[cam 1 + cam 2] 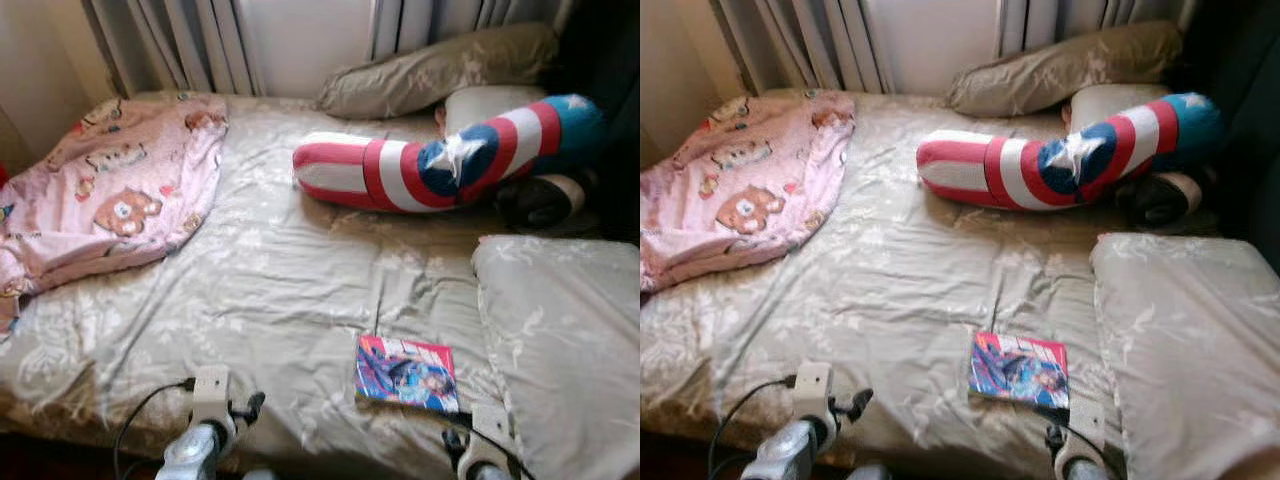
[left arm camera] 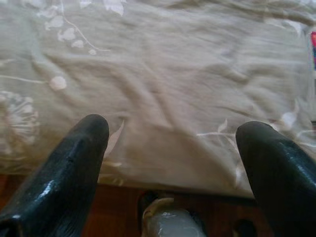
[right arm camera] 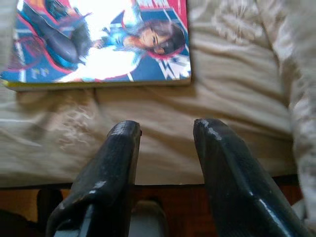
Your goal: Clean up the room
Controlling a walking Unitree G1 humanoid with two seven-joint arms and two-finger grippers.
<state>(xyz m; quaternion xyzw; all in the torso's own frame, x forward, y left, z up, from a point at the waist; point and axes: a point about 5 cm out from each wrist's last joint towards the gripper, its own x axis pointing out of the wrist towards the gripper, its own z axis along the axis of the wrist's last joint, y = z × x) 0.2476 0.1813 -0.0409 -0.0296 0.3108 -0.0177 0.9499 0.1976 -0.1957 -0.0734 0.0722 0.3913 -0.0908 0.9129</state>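
Fingers of the right end effector stand slightly parted, empty, at the bed edge; the comic book lies flat just beyond them. Left end effector gapes wide over bare sheet. Farther off lies a striped pillow.

Left tool spread wide; right tool parted.
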